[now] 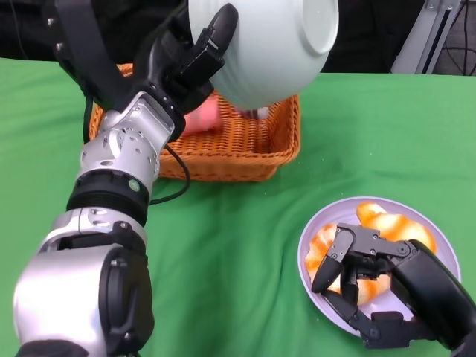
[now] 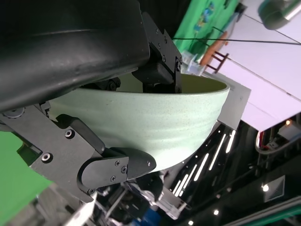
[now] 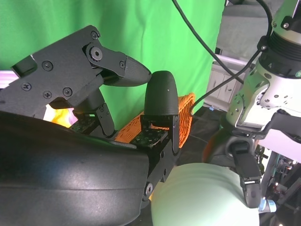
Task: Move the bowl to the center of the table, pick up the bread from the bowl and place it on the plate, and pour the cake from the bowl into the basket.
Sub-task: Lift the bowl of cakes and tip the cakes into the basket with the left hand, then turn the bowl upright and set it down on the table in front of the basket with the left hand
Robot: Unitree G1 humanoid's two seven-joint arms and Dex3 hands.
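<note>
The green desk is carrying everything, with the orange wicker basket sitting toward the far side and the pale purple plate lying nearer, at the robot's right. The left hand is clamping the pale green bowl by its rim, fingers inside and outside the wall, and is holding it raised and tipped steeply over the basket. A pink item, probably the cake, is lying inside the basket beneath the bowl. The bread is resting on the plate, and the right hand is hovering over it with fingers curled and closed, gripping nothing as far as I can tell. The pouring step appears to be under way or just finishing. Next, the left hand would need to level the bowl and set it down on the desk clear of the basket.
</note>
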